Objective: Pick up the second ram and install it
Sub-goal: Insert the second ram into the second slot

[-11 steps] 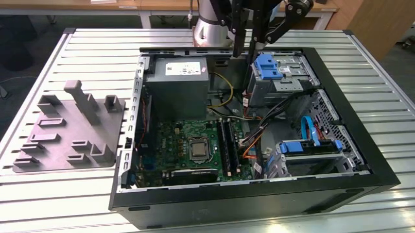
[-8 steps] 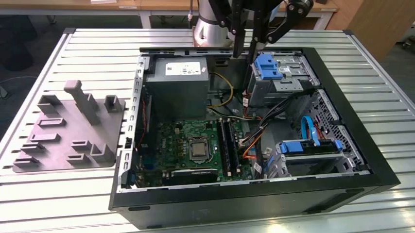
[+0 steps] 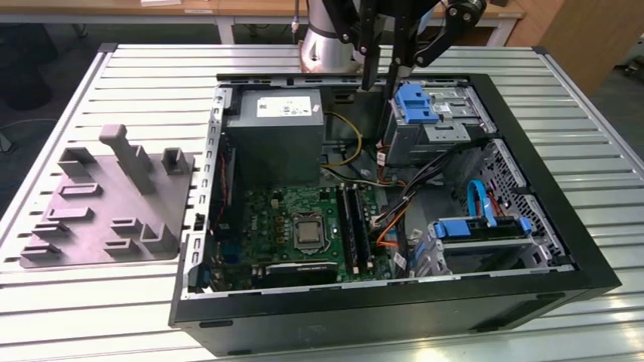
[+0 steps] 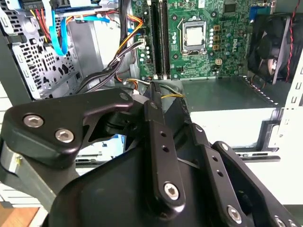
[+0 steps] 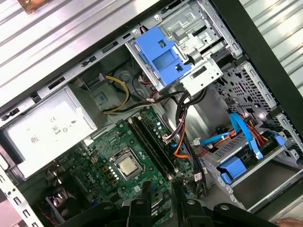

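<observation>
Slatted table (image 3: 81, 302); exterior view adds grey fixture (image 3: 96, 226) beside case (image 3: 403, 311); jaws apart, empty, above case

The end effector (image 5: 161, 190) was matte black, built from flat linkage bars and rounded plates. Round silver screws (image 4: 171, 190) pinned its joints. The arm (image 3: 327, 45) was a smooth, silver-grey tube.
</observation>
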